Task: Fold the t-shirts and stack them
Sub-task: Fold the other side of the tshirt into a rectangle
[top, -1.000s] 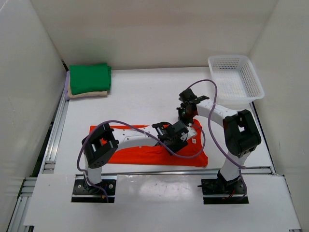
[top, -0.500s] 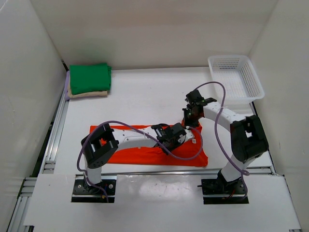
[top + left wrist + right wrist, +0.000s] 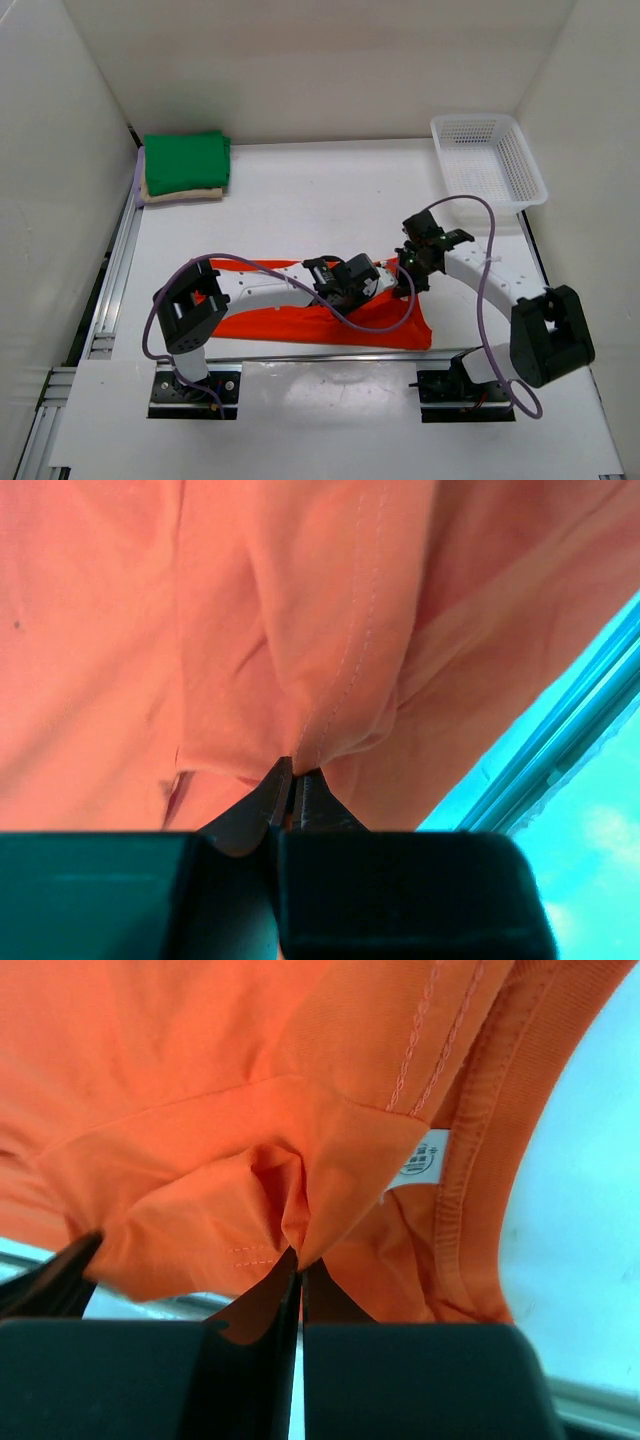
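1. The top view is showing what neither wrist camera is catching. Far to the left of the left pincer (image 3: pixel 372 284) and well beyond it, a folded green t-shirt (image 3: pixel 186 160) is lying on a tan t-shirt (image 3: pixel 184 193). A thin lavender strip (image 3: pixel 137 178) is peeking out at the stack's left side, too small to read further.
2. The orange-red t-shirt (image 3: pixel 280 322) is lying on the table under the left arm. It is reaching from well left of the left pincer to just beneath and right of the right pincer (image 3: pixel 408 272).
3. The top view is leaving both sets of fingertips too small to judge; the wrist views are settling it.
4. In the left wrist view, the left pincer's fingers are pressing together on a bunched fold of the orange-red cloth. A double line of stitching is running up from the tips, and the cloth is filling the space above and to the left of them.
5. The right pincer is sitting just beside the left one, on its right. In the right wrist view, it is pinching a puckered fold of the same shirt.
6. Only the right wrist view is showing the white label (image 3: pixel 424 1156) and the ribbed collar (image 3: pixel 478 1110), both lying just up and to the right of the tips.
7. The white basket (image 3: pixel 528 170) is standing well beyond the right pincer and to its right, apart from the cloth.
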